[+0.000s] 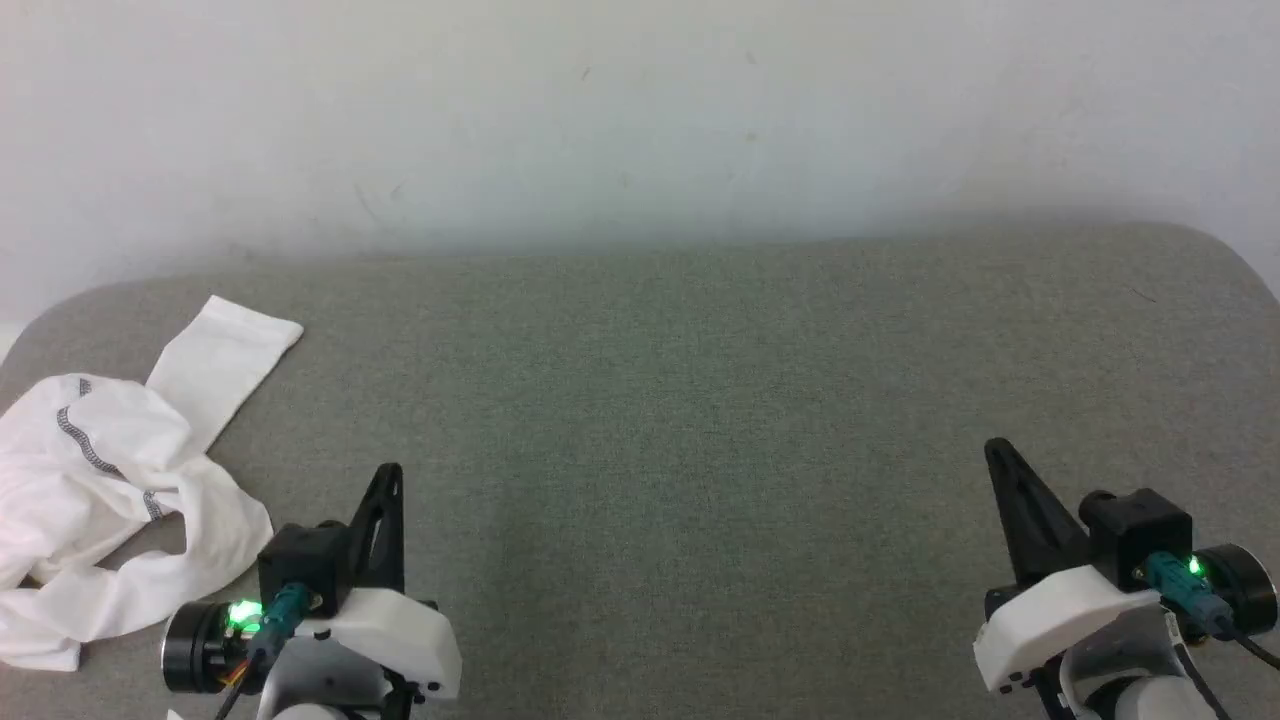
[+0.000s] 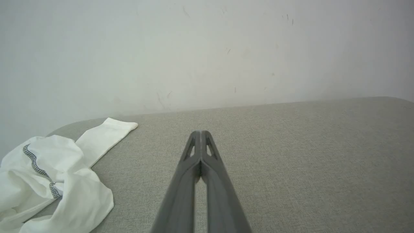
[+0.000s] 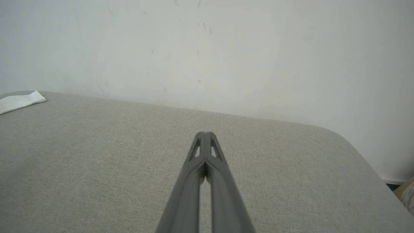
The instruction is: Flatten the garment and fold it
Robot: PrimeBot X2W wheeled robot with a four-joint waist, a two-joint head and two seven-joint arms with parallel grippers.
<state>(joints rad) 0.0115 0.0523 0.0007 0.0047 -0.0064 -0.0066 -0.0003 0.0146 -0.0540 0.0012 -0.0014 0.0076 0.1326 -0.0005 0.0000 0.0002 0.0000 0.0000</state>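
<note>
The garment [image 1: 120,480], a white long-sleeved shirt with dark grey stitching, lies crumpled at the far left of the grey padded table [image 1: 700,420], one sleeve stretched toward the wall. The left wrist view has the garment [image 2: 55,178] at its lower left; the right wrist view catches a sleeve end [image 3: 19,101] at the left edge. My left gripper [image 1: 390,470] hovers just right of the crumpled cloth, shut and holding nothing, fingertips pressed together [image 2: 200,132]. My right gripper [image 1: 995,448] sits far to the right, also shut and empty [image 3: 204,133].
A pale wall [image 1: 640,120] rises directly behind the table. The table's corners are rounded, with its right edge [image 3: 365,161] dropping off beyond my right gripper. The wide grey surface between the two grippers is bare fabric.
</note>
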